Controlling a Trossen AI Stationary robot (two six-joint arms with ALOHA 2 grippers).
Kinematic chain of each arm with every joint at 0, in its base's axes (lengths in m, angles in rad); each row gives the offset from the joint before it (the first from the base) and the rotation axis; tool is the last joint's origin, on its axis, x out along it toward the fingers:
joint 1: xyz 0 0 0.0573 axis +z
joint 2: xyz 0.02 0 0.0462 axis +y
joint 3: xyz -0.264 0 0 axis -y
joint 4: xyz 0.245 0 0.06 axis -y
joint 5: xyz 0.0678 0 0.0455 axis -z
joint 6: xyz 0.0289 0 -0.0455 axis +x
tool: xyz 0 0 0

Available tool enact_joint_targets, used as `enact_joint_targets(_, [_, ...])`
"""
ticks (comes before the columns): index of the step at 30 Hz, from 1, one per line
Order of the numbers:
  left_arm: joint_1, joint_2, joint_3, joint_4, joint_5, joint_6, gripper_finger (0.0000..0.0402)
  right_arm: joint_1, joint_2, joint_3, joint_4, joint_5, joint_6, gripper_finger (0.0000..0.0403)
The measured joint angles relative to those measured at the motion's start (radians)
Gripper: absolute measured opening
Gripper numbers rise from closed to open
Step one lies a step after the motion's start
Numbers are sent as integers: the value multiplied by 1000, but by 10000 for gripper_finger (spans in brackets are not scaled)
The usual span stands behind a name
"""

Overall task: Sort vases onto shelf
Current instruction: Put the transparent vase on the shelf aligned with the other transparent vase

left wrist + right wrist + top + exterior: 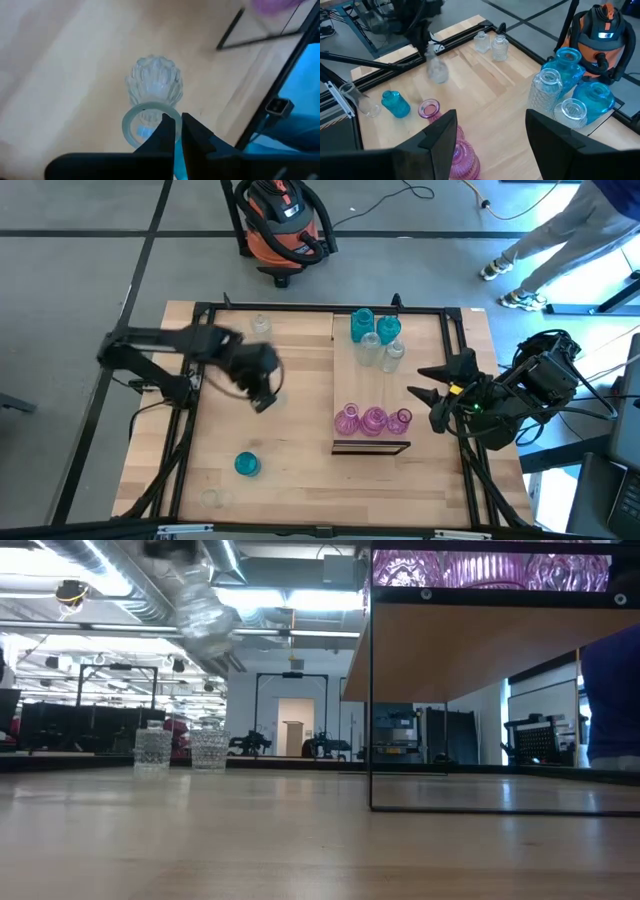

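The left gripper is clenched on the rim of a clear vase, carried above the table just at 9 o'clock of the shelf, its long axis hanging mouth-up from the fingers, slightly tilted. Bare wood lies beneath it, with a teal vase at 6 o'clock near the table's front edge and two clear vases at 12 o'clock. The right gripper waits with its fingers spread at 3 o'clock of the shelf.

Left dark two-finger gripper reaches mid-counter, fingers pinched together — right dark gripper waits at the edge, jaws apart.
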Motion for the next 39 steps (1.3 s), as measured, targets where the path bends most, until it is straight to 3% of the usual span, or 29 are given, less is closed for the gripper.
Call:
enact_joint_targets(11, [162, 559, 791, -275, -6, 469, 4, 0, 0, 0, 0, -10, 40, 218])
enact_joint_targets(15, [190, 574, 719, -221, 11, 513, 4, 0, 0, 0, 0, -23, 53, 218])
enact_joint_targets(18, [196, 577, 715, -248, -44, 536, 4, 0, 0, 0, -1, -37, 70, 218])
enact_joint_targets(25, [229, 575, 792, -129, -66, 558, 4, 0, 0, 0, 0, -22, 73, 218])
enact_joint_targets(39, [284, 609, 792, -73, -19, 617, 13, 0, 0, 0, 0, -7, 78, 218])
